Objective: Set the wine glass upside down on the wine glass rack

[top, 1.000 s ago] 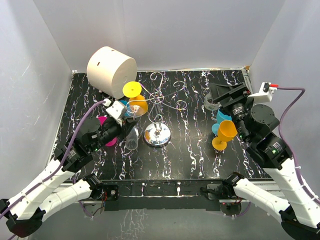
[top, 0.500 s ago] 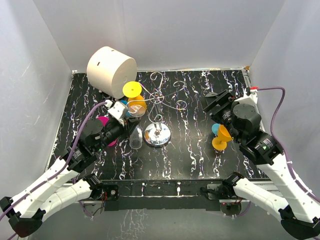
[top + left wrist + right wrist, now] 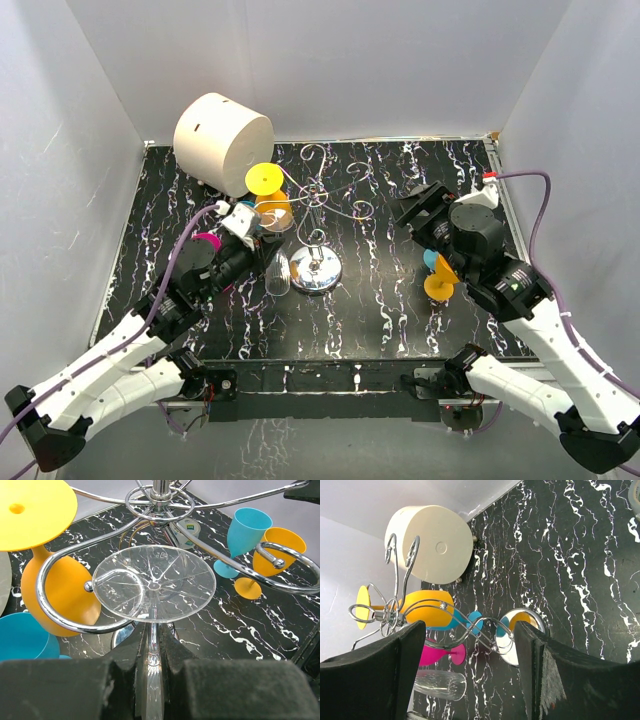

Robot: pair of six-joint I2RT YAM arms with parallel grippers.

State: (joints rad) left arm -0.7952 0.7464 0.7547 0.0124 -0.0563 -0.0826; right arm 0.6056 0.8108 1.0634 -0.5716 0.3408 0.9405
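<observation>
- A black marble-patterned surface (image 3: 400, 300) with white veins sits inside plain white walls (image 3: 400, 60).
- One thin silver wire wine glass rack (image 3: 318, 225) with curled arms stands mid-surface on a round chrome base.
- One large cream cylinder (image 3: 222, 135) lies at the back left corner.
- There are six wine glasses: one clear, two orange, two blue and one pink.
- The clear wine glass (image 3: 155, 582) is held by its stem in the closed jaws of the left gripper (image 3: 152, 672). Its round foot faces a curled rack arm. Whether the two touch cannot be told. From above, its bowl sits just left of the chrome base.
- One orange glass (image 3: 60, 595) hangs upside down in a rack arm, with a blue glass (image 3: 22, 637) just beside it.
- The pink glass (image 3: 205, 240) is partly hidden behind the left arm.
- A second blue glass (image 3: 430, 258) and second orange glass (image 3: 443, 275) stand upright together on the right.
- The right gripper (image 3: 469, 645) hangs above the surface with jaws wide, holding nothing.
</observation>
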